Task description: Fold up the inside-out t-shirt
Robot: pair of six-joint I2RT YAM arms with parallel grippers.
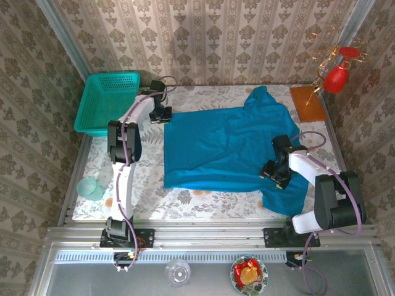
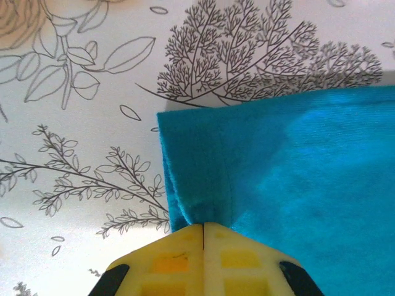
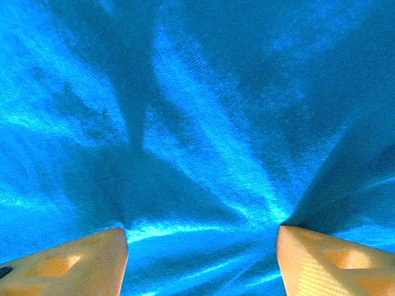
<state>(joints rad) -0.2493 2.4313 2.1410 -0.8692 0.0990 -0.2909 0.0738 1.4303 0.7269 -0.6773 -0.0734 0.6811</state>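
The teal-blue t-shirt (image 1: 222, 145) lies spread over the middle of the table, one sleeve up at the back right and one hanging near the front right. My left gripper (image 1: 163, 115) sits at the shirt's far left corner, shut on the hem; in the left wrist view the yellow fingertips (image 2: 179, 246) meet with the t-shirt hem (image 2: 200, 185) pinched between them. My right gripper (image 1: 271, 172) rests on the shirt's right side, open. Its fingers (image 3: 68, 262) press into the wrinkled t-shirt cloth (image 3: 203, 154), which bunches between them.
A teal-green mesh basket (image 1: 106, 102) stands at the back left. An orange-brown board (image 1: 307, 103) and a red ornament (image 1: 338, 74) are at the back right. A pale cup (image 1: 91, 188) sits by the left edge. The floral tablecloth (image 1: 148, 179) shows left of the shirt.
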